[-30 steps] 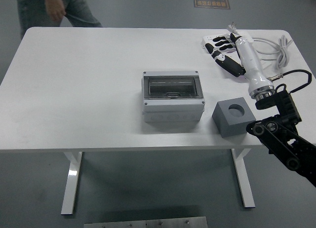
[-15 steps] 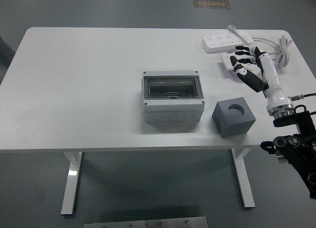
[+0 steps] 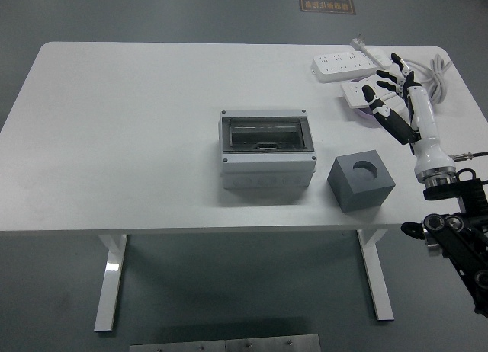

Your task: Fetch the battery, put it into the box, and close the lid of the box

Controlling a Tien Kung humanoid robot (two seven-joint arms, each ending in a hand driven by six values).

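With its fingers spread and nothing in them, the right hand (image 3: 390, 100) hovers over the table's (image 3: 114, 139) far right area, above a small white socket block (image 3: 357, 93) and just short of the power strip (image 3: 347, 62). Grey box (image 3: 267, 158) sits mid-table, clear lid down, looks closed. Dark grey cube (image 3: 361, 181) with a round hole on top stands just right of it. Can't pick out a battery anywhere. Left arm not visible.
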